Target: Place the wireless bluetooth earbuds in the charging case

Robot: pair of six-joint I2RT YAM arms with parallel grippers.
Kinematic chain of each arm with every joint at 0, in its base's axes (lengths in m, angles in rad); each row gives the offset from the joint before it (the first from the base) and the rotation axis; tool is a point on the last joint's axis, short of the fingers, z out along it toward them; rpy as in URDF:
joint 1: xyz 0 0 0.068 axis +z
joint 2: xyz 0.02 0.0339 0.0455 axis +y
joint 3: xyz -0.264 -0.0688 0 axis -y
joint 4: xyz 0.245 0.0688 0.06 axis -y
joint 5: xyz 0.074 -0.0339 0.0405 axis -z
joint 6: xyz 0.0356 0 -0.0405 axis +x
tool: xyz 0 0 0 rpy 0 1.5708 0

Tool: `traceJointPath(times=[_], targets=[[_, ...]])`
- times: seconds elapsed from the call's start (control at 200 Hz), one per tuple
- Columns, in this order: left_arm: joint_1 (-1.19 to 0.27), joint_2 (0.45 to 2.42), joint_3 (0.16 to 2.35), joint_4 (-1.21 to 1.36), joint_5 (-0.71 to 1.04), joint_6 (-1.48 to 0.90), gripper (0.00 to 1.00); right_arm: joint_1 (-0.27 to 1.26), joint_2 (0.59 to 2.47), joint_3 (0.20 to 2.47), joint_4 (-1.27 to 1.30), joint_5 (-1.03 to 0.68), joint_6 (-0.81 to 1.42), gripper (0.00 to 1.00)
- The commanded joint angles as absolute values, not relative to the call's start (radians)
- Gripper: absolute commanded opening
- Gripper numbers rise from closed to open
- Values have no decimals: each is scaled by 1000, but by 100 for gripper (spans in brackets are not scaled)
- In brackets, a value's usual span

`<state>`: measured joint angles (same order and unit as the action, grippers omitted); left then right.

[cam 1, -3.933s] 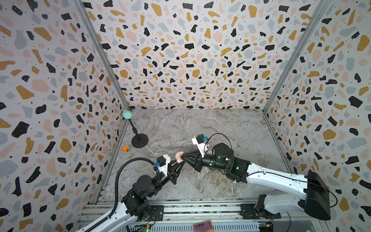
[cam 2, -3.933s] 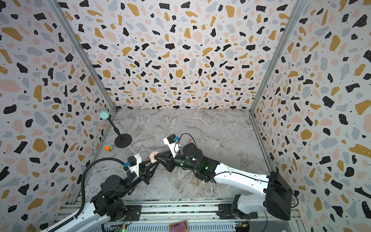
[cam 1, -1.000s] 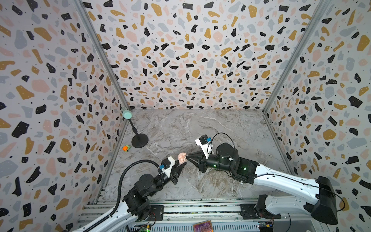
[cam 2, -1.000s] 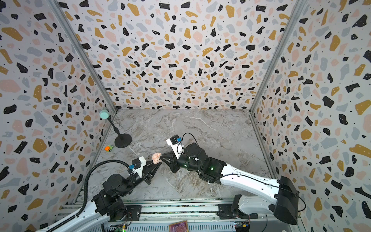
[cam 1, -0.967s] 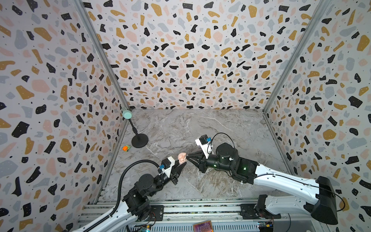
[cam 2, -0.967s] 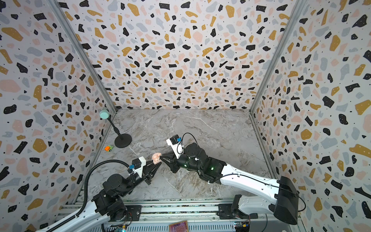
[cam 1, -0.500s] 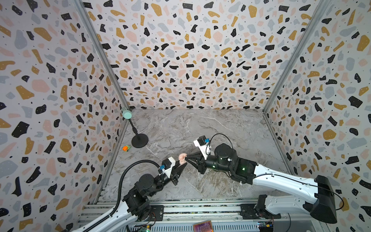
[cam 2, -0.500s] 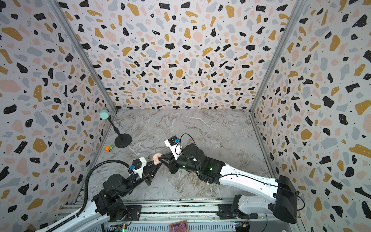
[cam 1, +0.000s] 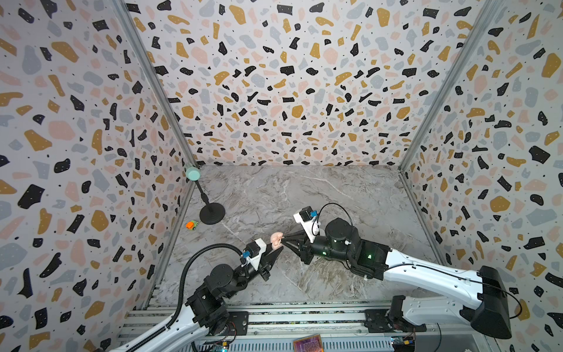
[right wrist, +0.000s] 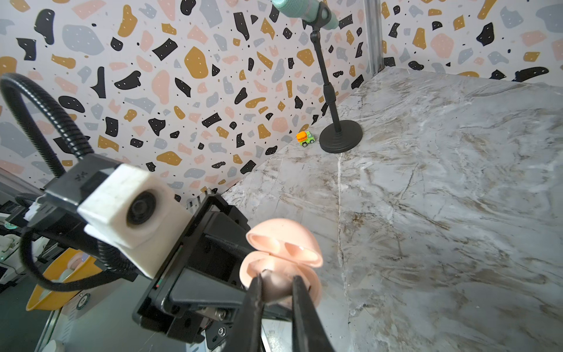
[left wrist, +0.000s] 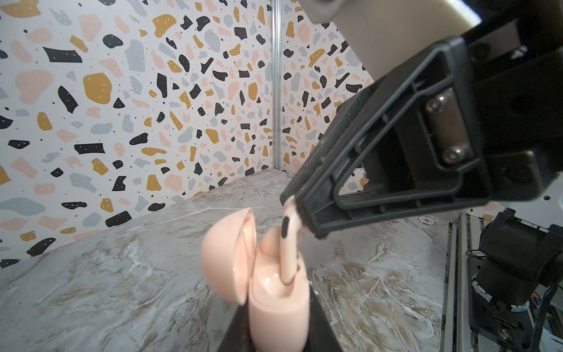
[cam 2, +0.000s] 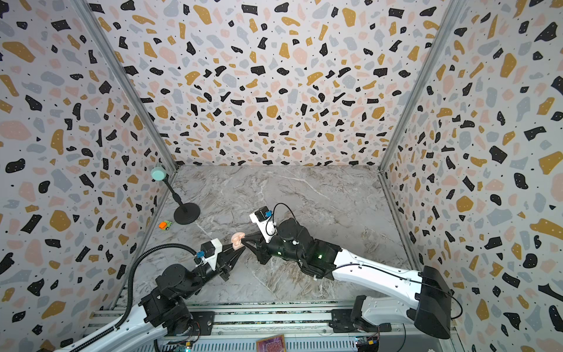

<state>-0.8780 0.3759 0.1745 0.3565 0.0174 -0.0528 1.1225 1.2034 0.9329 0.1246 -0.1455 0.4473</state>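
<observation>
My left gripper (cam 1: 276, 249) clamps the open pink plastic case (left wrist: 274, 304); right gripper (right wrist: 275, 279) pinches a pink stemmed earbud (left wrist: 288, 243), stem in slot; open marble tabletop (cam 1: 335, 189) all round; case unmoved since a second ago.

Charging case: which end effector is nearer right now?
Left. The left end effector clamps the charging case at its base. The right end effector sits just above it, pinching an earbud whose lower end dips into the case.

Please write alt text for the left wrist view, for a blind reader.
The right gripper holds a pink earbud by its top, its lower end inside the open charging case, which the left gripper clamps at its base. Behind are a grey marble table and speckled walls.
</observation>
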Motion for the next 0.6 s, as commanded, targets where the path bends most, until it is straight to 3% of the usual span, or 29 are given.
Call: traceJointPath(times=[0.0, 0.596], targets=[[-885, 367, 172, 397, 26, -33, 0, 1134, 1200, 981, 100, -151, 428, 16], [-888, 364, 170, 397, 28, -26, 0, 1156, 1244, 1009, 69, -139, 404, 16]])
